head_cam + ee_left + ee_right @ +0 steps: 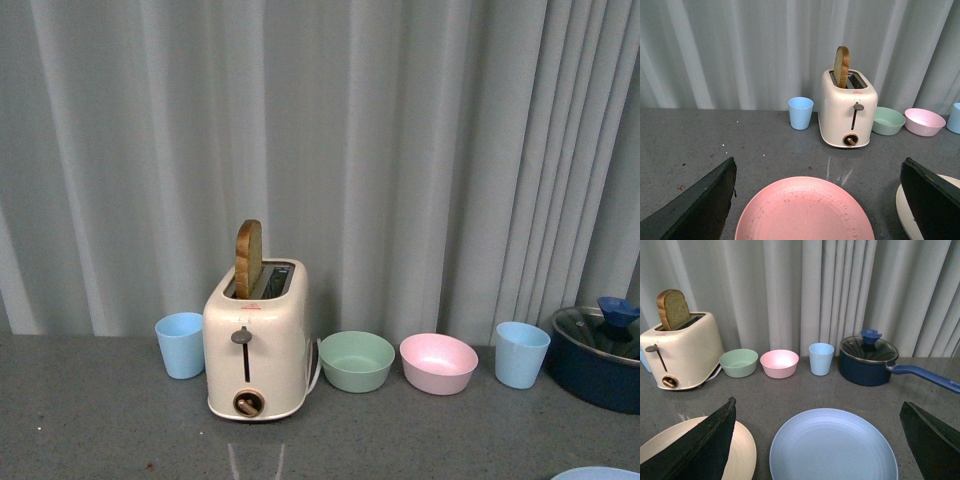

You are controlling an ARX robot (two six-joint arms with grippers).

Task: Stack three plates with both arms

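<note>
My left claw [818, 167] hangs spread over the pink plate [805, 210], my right claw [818, 405] spread over the light blue plate [832, 447]; the cream plate [746, 452] lies on the counter [790, 390] between them. I'd drop low, pinch one rim squarely, and lift level so it lands centred on cream

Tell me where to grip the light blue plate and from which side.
Grip the light blue plate by its raised rim, likely on the side away from the cream plate lying close beside it. It lies flat and shallow, so only the rim offers a hold. The right end effector is open.
</note>
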